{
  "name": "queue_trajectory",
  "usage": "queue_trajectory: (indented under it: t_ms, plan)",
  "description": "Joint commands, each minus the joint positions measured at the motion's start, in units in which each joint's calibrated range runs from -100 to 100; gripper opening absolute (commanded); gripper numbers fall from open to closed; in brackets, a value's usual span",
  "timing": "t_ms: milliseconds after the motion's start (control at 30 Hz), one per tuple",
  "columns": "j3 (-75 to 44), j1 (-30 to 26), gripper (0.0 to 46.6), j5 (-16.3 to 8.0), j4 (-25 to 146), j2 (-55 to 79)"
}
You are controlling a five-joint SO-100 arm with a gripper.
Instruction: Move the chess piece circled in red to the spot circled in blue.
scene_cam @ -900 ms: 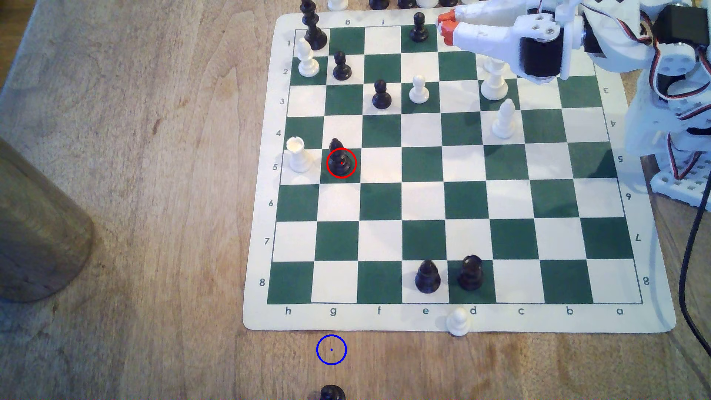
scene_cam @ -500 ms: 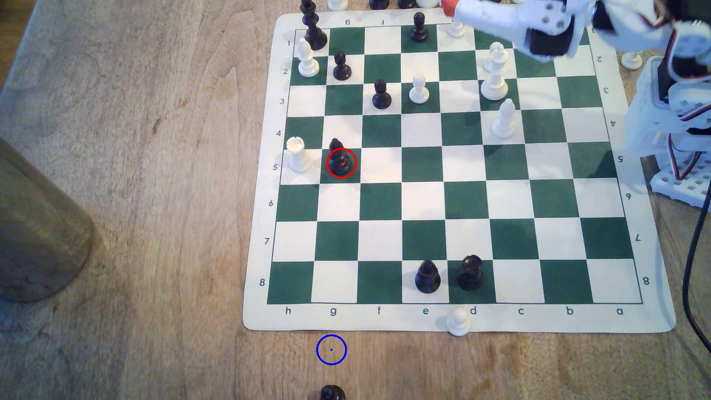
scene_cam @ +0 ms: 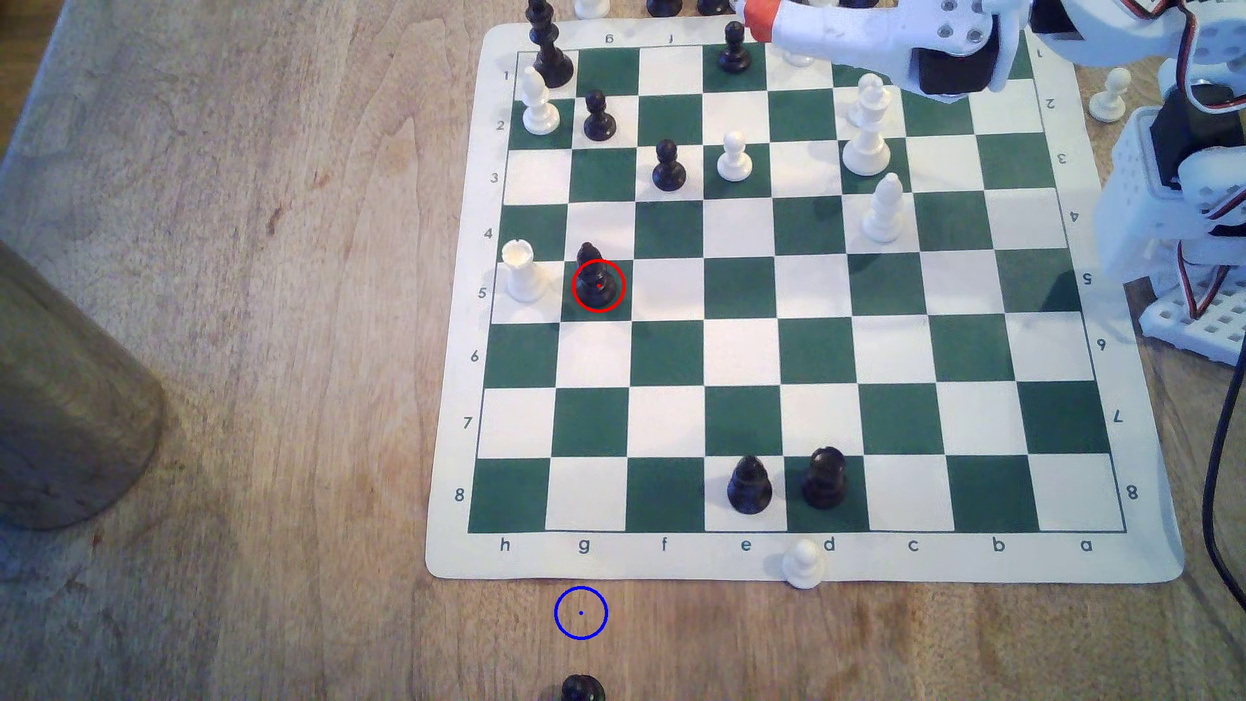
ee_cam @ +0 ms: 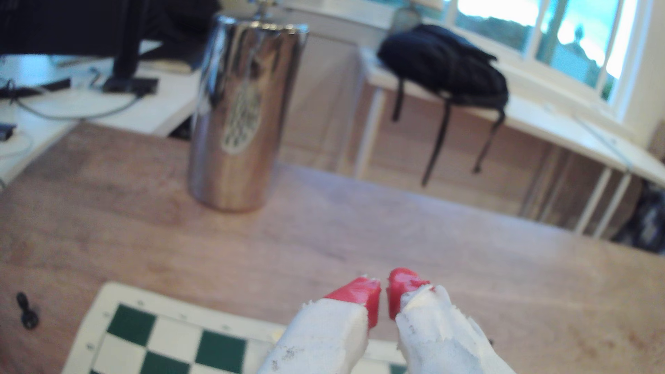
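The short black piece with a knob top (scene_cam: 598, 283) stands inside the red ring on the green g5 square, in the left part of the chess mat (scene_cam: 742, 350) in the exterior view. The blue ring (scene_cam: 580, 613) lies on bare wood just below the mat's near edge, under the g file. My gripper (scene_cam: 755, 17) hovers high over the mat's far edge, well away from the piece. In the wrist view the gripper (ee_cam: 384, 293) is shut, its red fingertips (ee_cam: 361, 293) nearly touching with nothing between them.
A white rook (scene_cam: 522, 273) stands right beside the circled piece. A black piece (scene_cam: 582, 689) sits just below the blue ring, and a white pawn (scene_cam: 802, 563) on the mat's near border. A metal cylinder (scene_cam: 67, 404) stands at the exterior view's left. Two black pieces (scene_cam: 748, 485) occupy row 8.
The gripper has risen over the mat's far edge and shifted slightly toward the exterior view's left. No chess piece has moved.
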Motion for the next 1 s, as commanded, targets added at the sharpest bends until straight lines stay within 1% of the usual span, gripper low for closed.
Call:
queue_trajectory:
  t_ms: [0,33,133,167,200,233,300,367,433,500,600,633,767,900,967]
  plan:
    - [-1.08,-0.72,2.0,0.1,-0.79,1.92]
    - [0.91,-1.58,2.0,0.1,-2.76,2.52]
    - [0.82,-4.08,2.3,0.1,-6.36,7.19]
    - [0.82,-4.24,2.3,-0.2,-8.16,9.14]
    - [0.28,-3.93,0.2,-0.83,-8.0,12.28]
    - [-0.27,-3.77,0.2,-0.78,-8.08,13.98]
    - [-1.26,-3.14,2.4,-0.83,-8.33,16.86]
    - [-4.62,-3.06,2.2,-0.98,-6.85,20.85]
    - [-8.15,-3.38,2.8,-3.61,-2.84,22.81]
    - [-9.06,-3.06,5.6,-5.23,-3.49,25.86]
    - [-11.33,-1.5,7.7,-7.08,-2.92,30.28]
    - [-13.41,-0.48,8.8,-8.25,-2.84,33.76]
    - [-16.68,0.77,10.4,-9.43,-3.08,40.29]
    - [-19.12,0.77,10.9,-9.77,-3.25,44.54]
    - [-20.12,0.69,12.2,-10.16,-3.66,47.34]
